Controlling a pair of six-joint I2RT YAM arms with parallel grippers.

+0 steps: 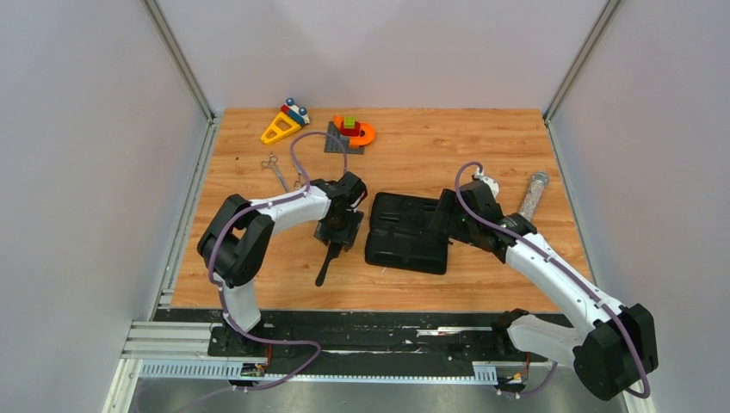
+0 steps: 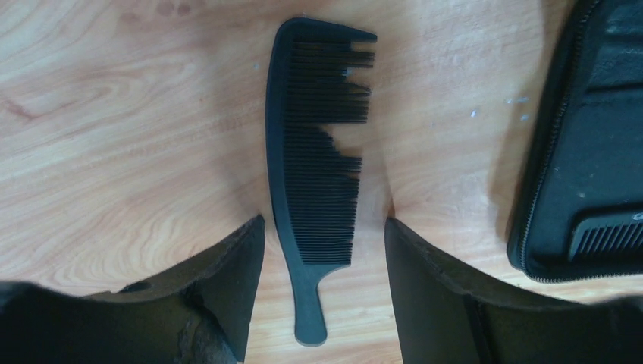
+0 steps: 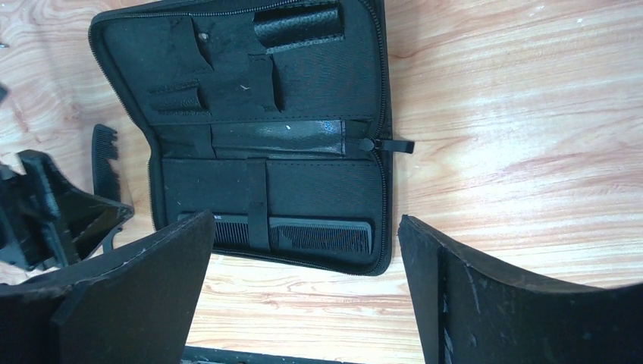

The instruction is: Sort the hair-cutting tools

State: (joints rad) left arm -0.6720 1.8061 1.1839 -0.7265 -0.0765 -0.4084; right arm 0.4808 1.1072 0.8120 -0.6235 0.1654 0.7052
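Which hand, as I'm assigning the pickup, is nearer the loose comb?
Left. The left hand is right over the comb, open and straddling it; the right hand is across the case from it.

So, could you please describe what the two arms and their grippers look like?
Both the left arm and the right arm have white links joined by bulky black joint housings. A thin purple cable loops along each one. The left gripper and right gripper are black, each with two broad, flat, matte fingers, slightly scuffed at the edges.
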